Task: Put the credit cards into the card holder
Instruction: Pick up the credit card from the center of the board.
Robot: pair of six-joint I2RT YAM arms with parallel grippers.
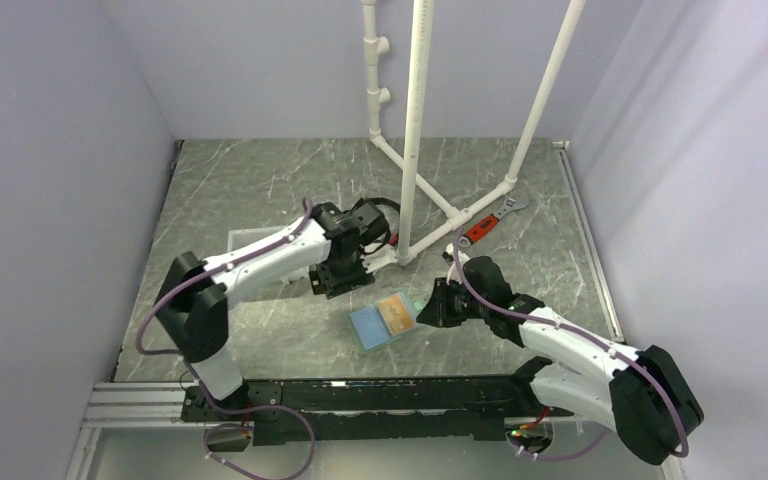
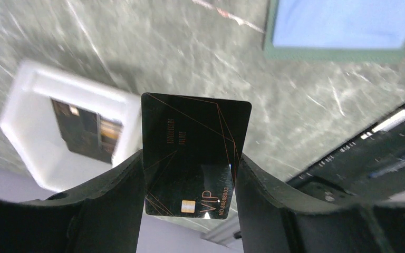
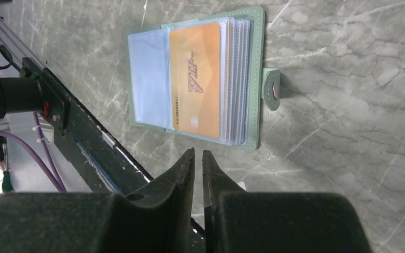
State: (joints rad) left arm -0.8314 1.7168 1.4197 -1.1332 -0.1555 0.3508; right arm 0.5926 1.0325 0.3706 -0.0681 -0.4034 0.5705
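A: Your left jaws?
B: Clamped on a black card (image 2: 195, 153), near the tray (image 2: 26, 132).
A: Your right jaws?
B: Nearly closed, empty; the open holder (image 3: 147, 79) lies just ahead. Grey marbled surface (image 3: 348, 158), lilac walls (image 1: 60, 150).

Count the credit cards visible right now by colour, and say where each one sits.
Orange: 1, the orange card in the open card holder.
Black: 2, the held card in the left gripper and the tray card in the white tray.
Total: 3 visible; the tray may hide more.
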